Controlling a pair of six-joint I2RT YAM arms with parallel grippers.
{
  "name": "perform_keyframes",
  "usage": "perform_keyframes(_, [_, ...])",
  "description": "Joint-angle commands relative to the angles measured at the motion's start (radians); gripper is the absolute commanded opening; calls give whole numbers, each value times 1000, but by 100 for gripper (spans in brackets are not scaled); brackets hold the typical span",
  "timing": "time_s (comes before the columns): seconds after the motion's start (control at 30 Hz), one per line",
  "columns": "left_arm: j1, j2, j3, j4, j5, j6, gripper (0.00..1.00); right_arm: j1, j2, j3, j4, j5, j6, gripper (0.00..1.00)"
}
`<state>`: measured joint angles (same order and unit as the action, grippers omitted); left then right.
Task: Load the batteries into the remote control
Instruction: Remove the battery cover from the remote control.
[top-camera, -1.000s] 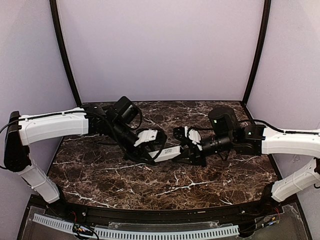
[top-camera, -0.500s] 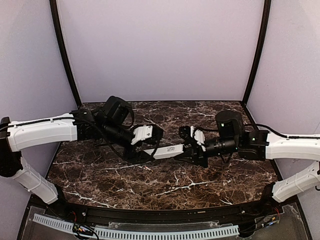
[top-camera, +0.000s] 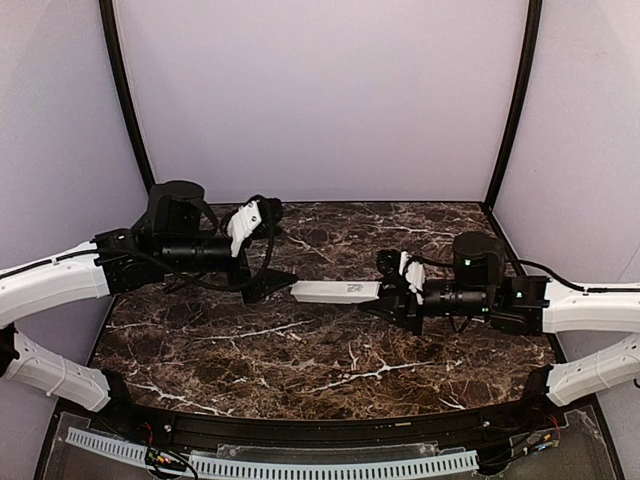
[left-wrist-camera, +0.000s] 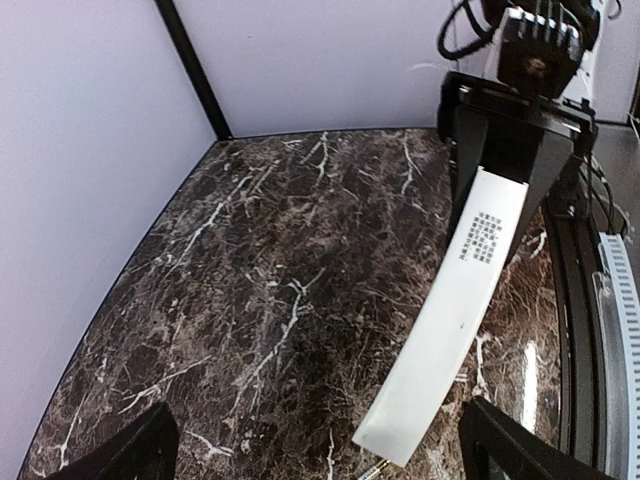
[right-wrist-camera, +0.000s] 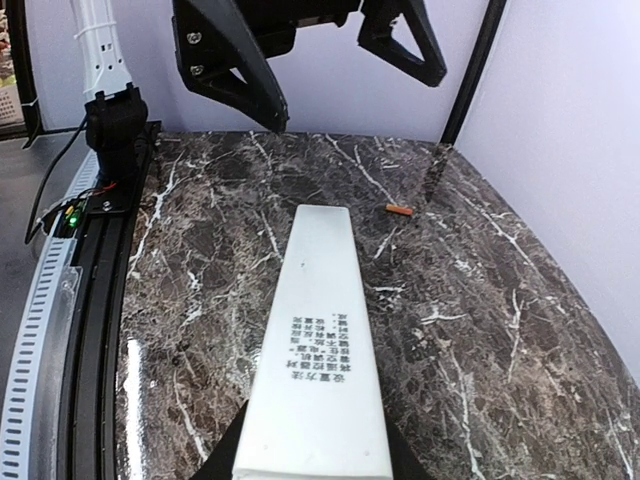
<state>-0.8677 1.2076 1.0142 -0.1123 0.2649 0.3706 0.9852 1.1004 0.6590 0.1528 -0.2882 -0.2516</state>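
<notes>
The remote control (top-camera: 335, 291) is a long white bar held level above the marble, its printed side up. My right gripper (top-camera: 388, 293) is shut on its right end; in the right wrist view the remote control (right-wrist-camera: 320, 330) runs away from that gripper (right-wrist-camera: 312, 448). My left gripper (top-camera: 272, 250) stands wide open, just left of the bar's free end and apart from it. In the left wrist view the remote control (left-wrist-camera: 455, 310) reaches in between that gripper's (left-wrist-camera: 320, 418) spread fingers, nearer the right one. One small orange battery (right-wrist-camera: 400, 210) lies on the table beyond the remote's far end.
The dark marble table (top-camera: 330, 350) is walled by lilac panels with black corner posts (top-camera: 128, 100). A black rail with a white slotted strip (top-camera: 300, 465) runs along the near edge. A thin metallic tip (left-wrist-camera: 375, 468) shows under the remote's free end; I cannot tell what it is.
My left gripper opened, let go of the remote and drew back to the left. The right gripper shifted slightly right with the remote, which now lies level.
</notes>
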Motion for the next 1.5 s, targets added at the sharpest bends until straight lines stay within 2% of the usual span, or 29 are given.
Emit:
perform_keyframes(0.0, [21, -78, -77, 212, -113, -277, 99, 8, -50, -37, 192, 101, -8, 0])
perform_keyframes(0.23, [55, -8, -19, 186, -58, -570, 90, 8, -69, -71, 318, 161, -45, 0])
perform_keyframes(0.33, [88, 38, 2, 206, 74, -723, 85, 8, -72, -75, 343, 162, -61, 0])
perform_keyframes(0.47, [101, 101, 36, 216, 160, -803, 78, 8, -69, -70, 352, 143, -69, 0])
perform_keyframes(0.93, [101, 171, 18, 358, 330, -914, 65, 8, -36, -49, 343, 118, -74, 0])
perform_keyframes(1.03, [101, 174, 19, 349, 343, -903, 60, 9, -34, -48, 350, 126, -75, 0])
perform_keyframes(1.17, [102, 162, 42, 268, 341, -844, 59, 8, -34, -49, 353, 134, -78, 0])
perform_keyframes(1.33, [101, 179, 52, 238, 357, -844, 57, 9, -33, -51, 363, 145, -79, 0])
perform_keyframes(1.47, [102, 183, 48, 248, 362, -850, 47, 9, -41, -55, 363, 146, -79, 0])
